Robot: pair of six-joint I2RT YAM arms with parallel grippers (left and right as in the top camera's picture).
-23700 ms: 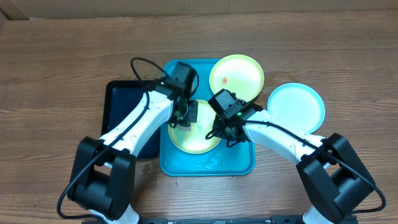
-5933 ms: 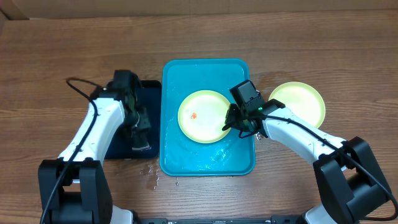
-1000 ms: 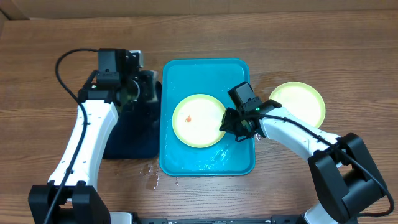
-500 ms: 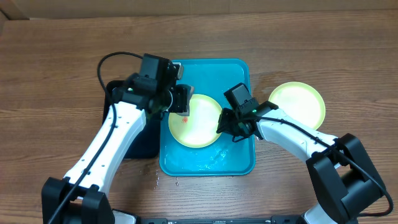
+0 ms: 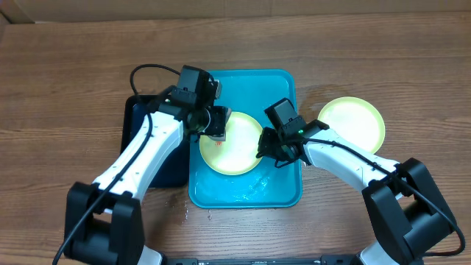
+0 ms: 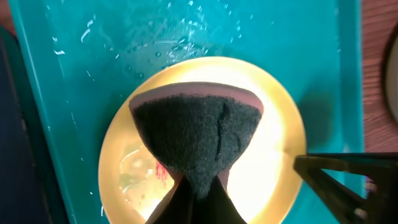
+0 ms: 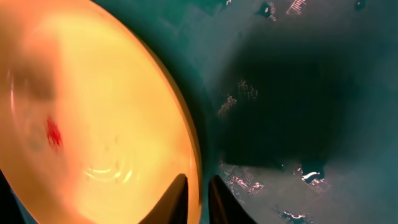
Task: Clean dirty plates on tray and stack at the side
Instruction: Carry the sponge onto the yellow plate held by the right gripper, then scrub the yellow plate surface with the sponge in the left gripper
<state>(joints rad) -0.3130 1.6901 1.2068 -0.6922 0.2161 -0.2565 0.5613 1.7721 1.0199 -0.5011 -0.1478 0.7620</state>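
While our right tool (image 7: pixel 196 190) straddles the right rim of the glossy yellow-green plate (image 5: pixel 239 151) on the wet turquoise tray (image 5: pixel 274 87), our left tool (image 6: pixel 199 196) — clamped on a coarse dark-green sponge (image 6: pixel 196 134) with a pink back — hangs over the plate's left half, the red smear (image 6: pixel 159 169) just beside the sponge's left edge.

The far end of the tray (image 5: pixel 254 87) lies bare — room to come down there, and along the narrow near strip. The middle is taken: the plate (image 5: pixel 234 151) fills it, the left hand (image 5: pixel 215 129) with its sponge (image 6: pixel 196 134) covers the plate's left part, and the right hand (image 5: pixel 266 146) straddles its right rim. A black tray (image 5: pixel 143 147) flanks the left; a second plate (image 5: pixel 353 121) lies on the table (image 5: pixel 73 66) near the right edge.
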